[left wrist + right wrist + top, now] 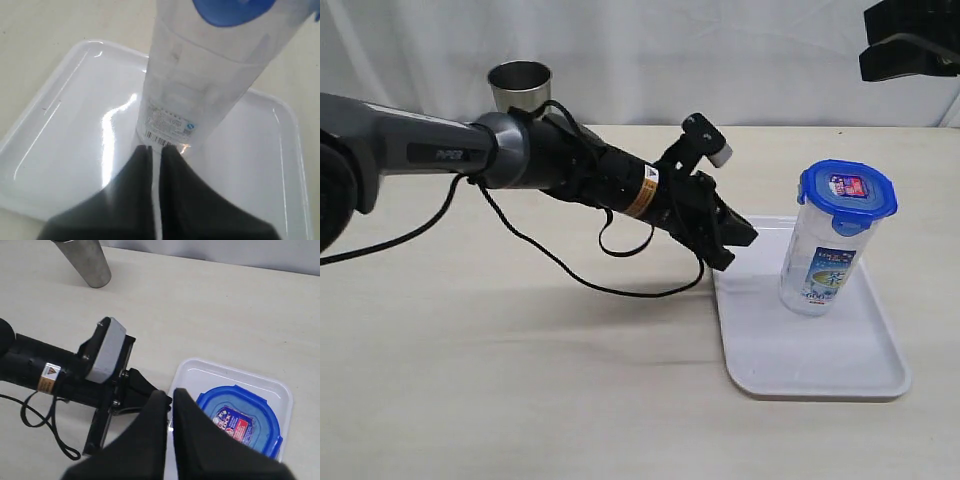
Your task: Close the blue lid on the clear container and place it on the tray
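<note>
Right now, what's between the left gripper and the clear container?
Only bare tray separates left gripper from clear container, shown in the exterior view.

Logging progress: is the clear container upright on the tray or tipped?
Upright: the clear container stands on its base on the tray, blue lid on top.

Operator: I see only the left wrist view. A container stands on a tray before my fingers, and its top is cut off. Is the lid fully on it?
Observer: Yes. In the exterior view the lid sits on the container and covers its whole rim.
Operator: Is the right gripper near it?
Observer: No. The right gripper hangs high above the tray, looking down on the lid.
</note>
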Available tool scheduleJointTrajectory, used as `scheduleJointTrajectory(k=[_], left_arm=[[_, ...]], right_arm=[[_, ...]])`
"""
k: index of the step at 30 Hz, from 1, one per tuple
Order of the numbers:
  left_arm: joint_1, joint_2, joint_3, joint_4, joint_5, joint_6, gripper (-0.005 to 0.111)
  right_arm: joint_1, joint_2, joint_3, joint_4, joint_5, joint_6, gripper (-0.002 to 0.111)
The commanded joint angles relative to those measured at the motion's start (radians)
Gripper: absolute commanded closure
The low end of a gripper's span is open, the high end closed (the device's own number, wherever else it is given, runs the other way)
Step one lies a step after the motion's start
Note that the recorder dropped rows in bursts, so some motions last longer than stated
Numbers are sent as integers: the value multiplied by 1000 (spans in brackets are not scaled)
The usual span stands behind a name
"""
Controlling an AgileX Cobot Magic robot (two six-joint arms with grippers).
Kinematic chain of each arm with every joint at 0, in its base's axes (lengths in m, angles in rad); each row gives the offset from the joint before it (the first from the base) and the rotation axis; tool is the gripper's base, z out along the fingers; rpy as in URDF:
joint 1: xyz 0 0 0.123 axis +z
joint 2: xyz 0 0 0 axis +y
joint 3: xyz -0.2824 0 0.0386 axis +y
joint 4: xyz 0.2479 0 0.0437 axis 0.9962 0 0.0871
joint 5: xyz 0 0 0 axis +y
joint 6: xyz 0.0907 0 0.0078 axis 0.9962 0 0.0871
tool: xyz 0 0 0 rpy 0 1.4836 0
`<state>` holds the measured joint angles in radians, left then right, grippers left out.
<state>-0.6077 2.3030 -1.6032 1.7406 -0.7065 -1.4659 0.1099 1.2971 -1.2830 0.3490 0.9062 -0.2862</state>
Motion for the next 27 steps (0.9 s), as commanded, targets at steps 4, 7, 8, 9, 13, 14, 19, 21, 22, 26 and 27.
scheduleJointTrajectory(k=[4, 7, 8, 9, 13, 14, 19, 21, 22, 26, 27], left_arm=[[23, -169, 153, 4, 211, -35, 107], [23, -280, 287, 4, 403, -43, 107], [23, -317, 331, 4, 491, -34, 107], [23, -355, 373, 4, 583, -30, 107], [24, -501, 496, 4, 846, -30, 107], [24, -534, 516, 4, 877, -30, 107], [24, -737, 612, 4, 919, -51, 107], [24, -812, 641, 4, 915, -75, 107], [24, -852, 658, 4, 915, -85, 107], [24, -997, 718, 4, 917, -112, 107], [24, -1035, 736, 4, 915, -112, 107]], right_arm=[[-3, -9, -7, -1, -23, -17, 104], [-3, -9, -4, 2, -42, -17, 104], [-3, -9, -3, 2, -44, -17, 104], [-3, -11, -2, 2, -46, -22, 104], [-3, -80, 55, 2, -145, -27, 104], [-3, -104, 81, 7, -188, -27, 104], [-3, -283, 179, 17, -308, -27, 104], [-3, -352, 200, 37, -315, -45, 104], [-3, -390, 216, 44, -330, -53, 104], [-3, -541, 309, 66, -417, -69, 104], [-3, -582, 337, 66, -440, -69, 104]])
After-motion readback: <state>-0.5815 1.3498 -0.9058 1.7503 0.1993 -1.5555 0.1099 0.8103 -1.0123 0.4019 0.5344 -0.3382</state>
